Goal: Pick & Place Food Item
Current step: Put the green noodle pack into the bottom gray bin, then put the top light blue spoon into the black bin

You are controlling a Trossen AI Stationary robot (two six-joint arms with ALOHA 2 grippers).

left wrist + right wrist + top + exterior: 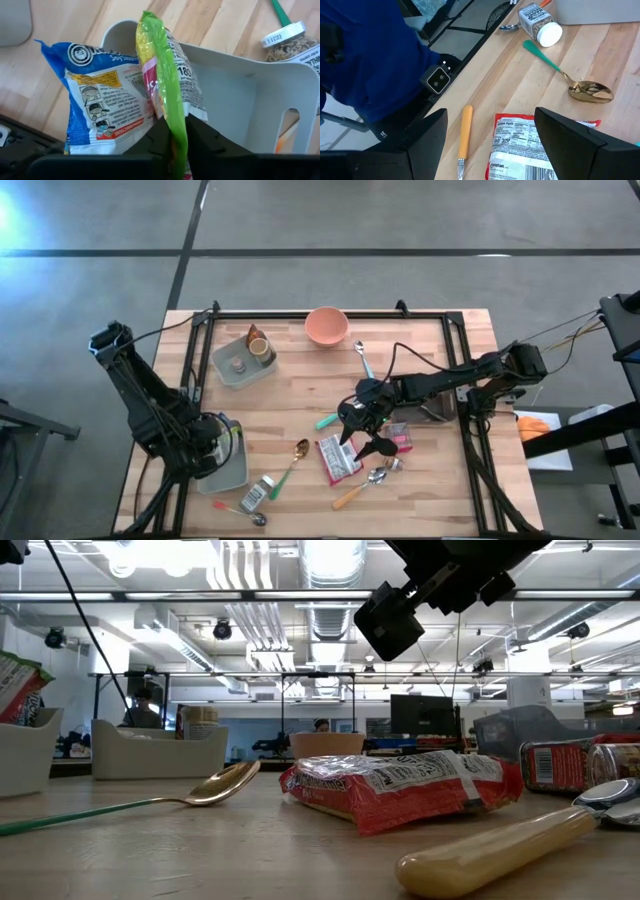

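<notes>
Left gripper (172,137) is over the grey bin (260,100) at the near-left corner of the tabletop (300,395), its fingers set narrow around the lower edge of a green-and-yellow snack packet (162,75); whether they are pressing it or have just slackened cannot be told from the left wrist view. The packet stands upright at the bin wall, touching a blue-and-white packet (97,105) that leans just beside it. Right gripper (365,430) hangs above mid-tabletop, fingers spread wide and holding nothing, directly over the red noodle packet (337,458), which lies flat on the wood. Surroundings: a gold spoon with green handle (293,461) lies just beside the red packet on its left; a yellow-handled utensil (358,489) lies near its front edge; a second red packet (398,437) sits partly under the right arm. A spice jar (255,493) lies on its side near the grey bin, with a small spoon (243,514) beside it. Farther back are a second grey bin (240,360) holding a few items, a pink bowl (326,326), and a teal-handled utensil (364,361). In the low view the red packet and yellow handle block the sight line toward the right side of the tabletop.
</notes>
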